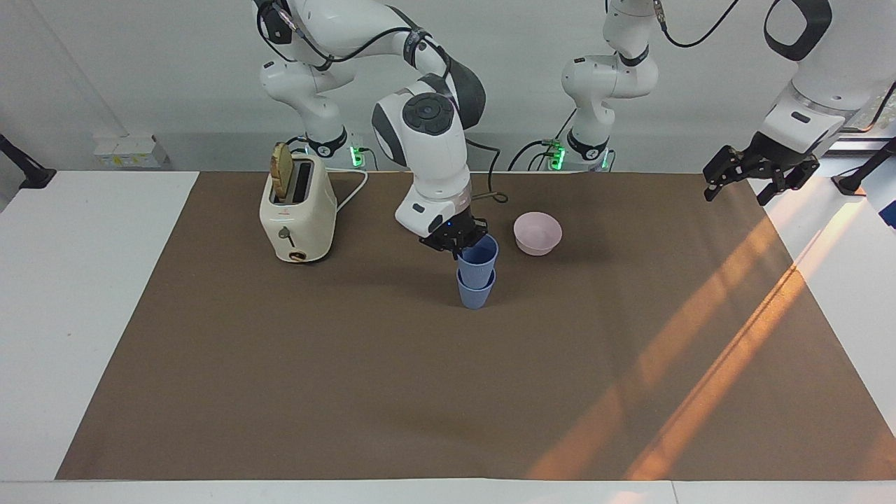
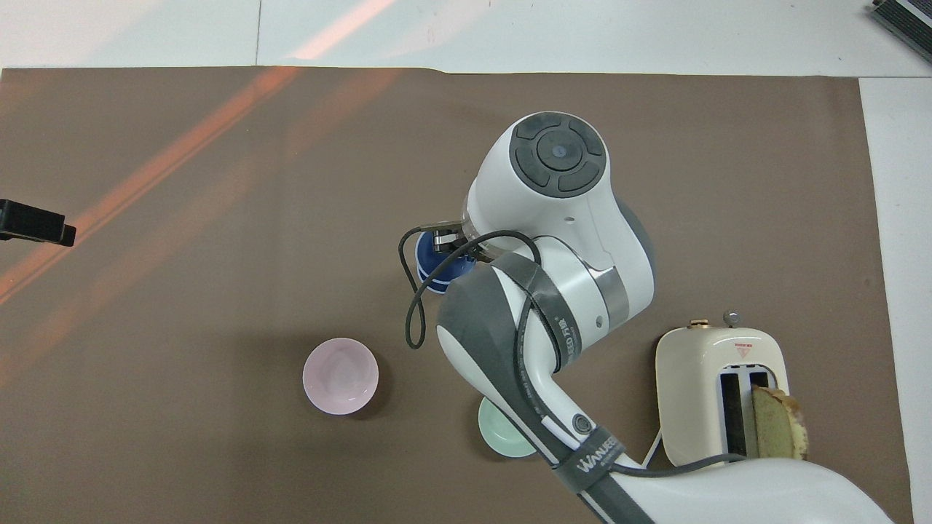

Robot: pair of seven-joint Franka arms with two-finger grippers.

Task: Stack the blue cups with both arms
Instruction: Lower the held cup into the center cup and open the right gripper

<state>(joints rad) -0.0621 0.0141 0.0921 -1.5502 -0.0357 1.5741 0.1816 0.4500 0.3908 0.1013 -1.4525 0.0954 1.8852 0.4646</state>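
Two blue cups stand nested near the middle of the brown mat. The lower blue cup (image 1: 475, 294) rests on the mat. The upper blue cup (image 1: 479, 255) sits partway inside it, its rim well above the lower rim. My right gripper (image 1: 458, 243) is shut on the upper cup's rim, on the side toward the toaster. In the overhead view the right arm covers part of the blue cups (image 2: 434, 263), and the right gripper (image 2: 445, 240) shows at their rim. My left gripper (image 1: 759, 175) hangs open and holds nothing, over the mat's edge at the left arm's end, where that arm waits.
A cream toaster (image 1: 297, 210) with a slice of bread in it stands toward the right arm's end. A pale pink bowl (image 1: 537, 233) lies beside the cups, a little nearer to the robots. A mint-green bowl (image 2: 502, 437) lies under the right arm.
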